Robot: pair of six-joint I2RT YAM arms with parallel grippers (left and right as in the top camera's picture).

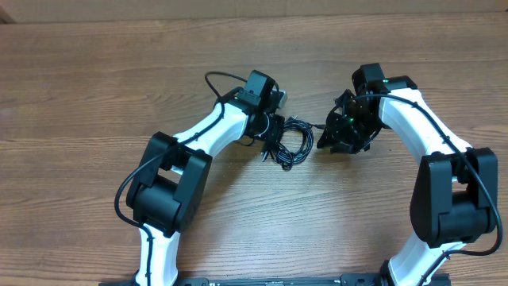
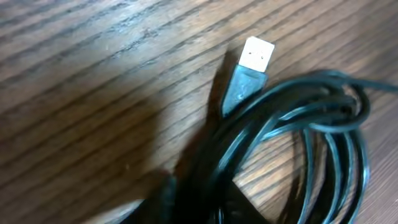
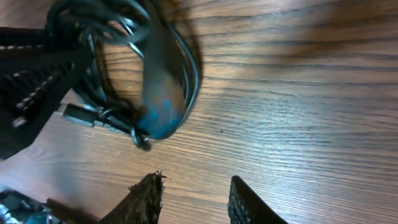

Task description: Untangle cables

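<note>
count on the one worktop: one tangled bundle of black cables; one silver-tipped plug in view; two white robot arms, left arm and right arm.

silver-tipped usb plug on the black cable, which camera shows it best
Left wrist view: the silver-tipped USB plug lies close up, metal face and black housing clear. Overhead shows only the small bundle of thin black cables, plug too small to tell. Right wrist shows that bundle blurred, no silver tip.
</note>
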